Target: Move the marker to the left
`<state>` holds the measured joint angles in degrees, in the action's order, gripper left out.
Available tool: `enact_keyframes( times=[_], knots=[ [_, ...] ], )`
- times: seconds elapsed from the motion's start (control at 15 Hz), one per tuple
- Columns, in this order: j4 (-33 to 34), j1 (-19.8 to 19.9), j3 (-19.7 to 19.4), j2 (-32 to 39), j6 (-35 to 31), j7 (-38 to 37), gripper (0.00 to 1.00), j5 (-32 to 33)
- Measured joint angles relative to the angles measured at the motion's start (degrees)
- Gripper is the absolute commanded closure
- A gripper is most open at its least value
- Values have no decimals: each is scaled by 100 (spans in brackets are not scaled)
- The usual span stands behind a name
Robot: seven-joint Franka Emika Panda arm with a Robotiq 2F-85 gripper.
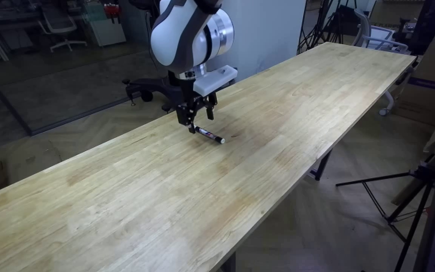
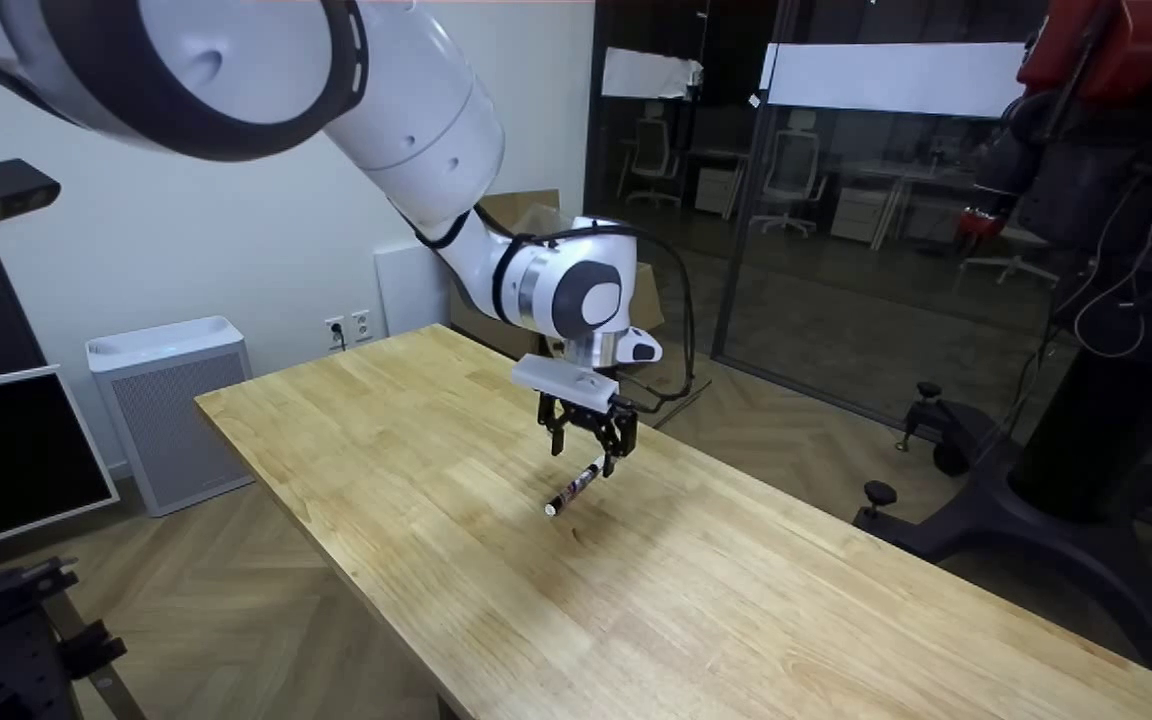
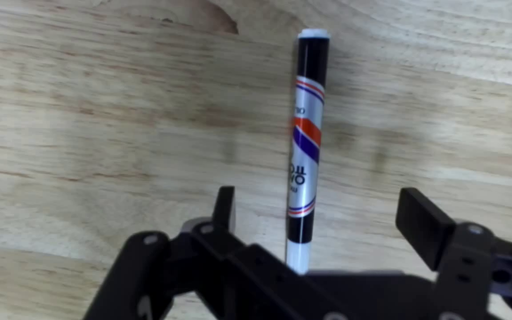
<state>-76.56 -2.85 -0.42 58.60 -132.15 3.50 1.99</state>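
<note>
The marker lies on the wooden table, black with a silver, red and purple label and whitish ends. It shows in both exterior views (image 1: 210, 135) (image 2: 576, 487) and upright down the middle of the wrist view (image 3: 306, 146). My gripper (image 1: 201, 121) is open and pointed down over the marker's near end; it also shows in an exterior view (image 2: 583, 456). In the wrist view my gripper's two fingers (image 3: 317, 204) stand apart on either side of the marker. Neither finger touches it there. The white tip end is partly covered by the gripper body.
The long wooden table (image 1: 145, 211) runs through both exterior views, with the marker nearer its back edge. A dark wheeled robot base (image 2: 1036, 550) stands on the floor beyond that edge. A tripod (image 1: 410, 211) stands off the front edge.
</note>
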Motion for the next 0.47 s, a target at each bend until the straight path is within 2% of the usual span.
enact_keyframes(
  times=[0.27, 0.47],
  knots=[
    [-61, -201, -101, -239, 65, -315, 0, 110],
    [-124, -211, -57, -437, 394, -349, 0, 48]
  ],
)
